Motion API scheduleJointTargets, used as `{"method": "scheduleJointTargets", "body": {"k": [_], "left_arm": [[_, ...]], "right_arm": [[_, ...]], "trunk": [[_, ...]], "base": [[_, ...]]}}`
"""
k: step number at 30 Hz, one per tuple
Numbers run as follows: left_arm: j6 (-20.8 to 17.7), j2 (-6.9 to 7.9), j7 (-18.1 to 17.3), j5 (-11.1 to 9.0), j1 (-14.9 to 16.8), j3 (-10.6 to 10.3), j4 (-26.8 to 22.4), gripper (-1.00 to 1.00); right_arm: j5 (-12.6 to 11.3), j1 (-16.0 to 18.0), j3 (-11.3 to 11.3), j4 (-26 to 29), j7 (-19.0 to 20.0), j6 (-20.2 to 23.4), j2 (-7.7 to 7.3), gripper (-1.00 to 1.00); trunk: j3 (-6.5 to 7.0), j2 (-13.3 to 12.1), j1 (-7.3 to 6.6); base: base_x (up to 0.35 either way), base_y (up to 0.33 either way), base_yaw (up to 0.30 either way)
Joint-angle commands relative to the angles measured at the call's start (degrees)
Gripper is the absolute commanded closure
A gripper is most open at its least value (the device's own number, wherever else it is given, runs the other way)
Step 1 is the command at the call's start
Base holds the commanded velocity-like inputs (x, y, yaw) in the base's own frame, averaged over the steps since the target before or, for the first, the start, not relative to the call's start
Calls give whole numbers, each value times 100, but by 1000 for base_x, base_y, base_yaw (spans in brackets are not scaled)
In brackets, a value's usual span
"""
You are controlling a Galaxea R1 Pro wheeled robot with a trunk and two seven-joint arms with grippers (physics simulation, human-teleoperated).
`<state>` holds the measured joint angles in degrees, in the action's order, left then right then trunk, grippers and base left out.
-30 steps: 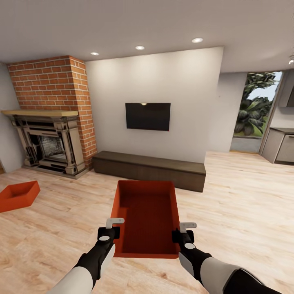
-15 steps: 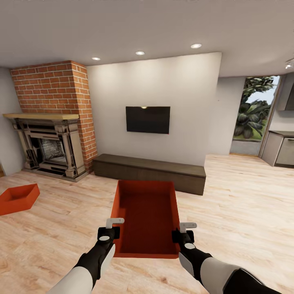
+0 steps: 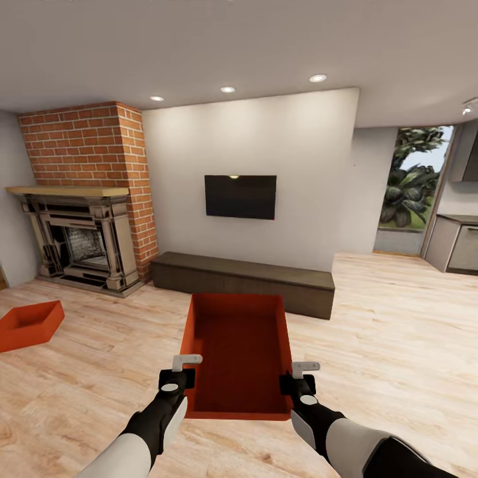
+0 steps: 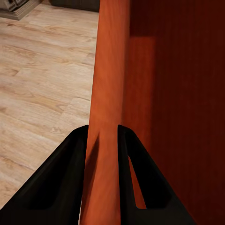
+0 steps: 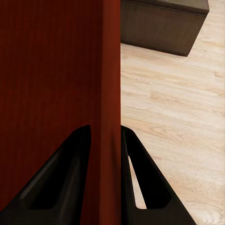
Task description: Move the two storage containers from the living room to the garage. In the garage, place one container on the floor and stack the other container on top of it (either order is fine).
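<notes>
Between both grippers' fingers (image 4: 77, 154) hangs one orange-red container (image 3: 240, 352), walls pinched

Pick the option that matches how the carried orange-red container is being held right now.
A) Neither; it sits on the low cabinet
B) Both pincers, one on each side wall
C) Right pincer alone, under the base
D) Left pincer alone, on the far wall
B: the left pincer clamps the left wall of the held container and the right pincer clamps its right wall; each wrist view shows fingers astride a wall.
</notes>
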<state>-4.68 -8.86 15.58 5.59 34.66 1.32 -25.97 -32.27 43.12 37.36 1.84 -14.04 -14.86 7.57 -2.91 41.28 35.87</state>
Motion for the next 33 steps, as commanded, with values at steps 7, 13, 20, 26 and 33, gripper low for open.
{"method": "scheduleJointTargets", "body": {"k": [7,13,20,26,33], "left_arm": [[-51,-1,33,65,5,413,-5,100],[-51,-3,33,65,5,413,-5,100],[-51,-3,33,65,5,413,-7,100],[-51,-1,33,65,5,413,-8,100],[-51,-1,33,65,5,413,-10,100]], "right_arm": [[45,4,-49,17,7,-8,1,100],[45,4,-47,15,7,-2,7,100],[45,4,-51,18,7,-8,7,100],[45,4,-53,18,6,-8,6,100],[45,4,-53,17,7,-8,7,100]], "trunk": [[-10,9,2],[-10,9,2],[-10,9,2],[-10,9,2],[-10,9,2]], "base": [[0,0,0],[0,0,0],[0,0,0],[0,0,63],[0,0,270]]}}
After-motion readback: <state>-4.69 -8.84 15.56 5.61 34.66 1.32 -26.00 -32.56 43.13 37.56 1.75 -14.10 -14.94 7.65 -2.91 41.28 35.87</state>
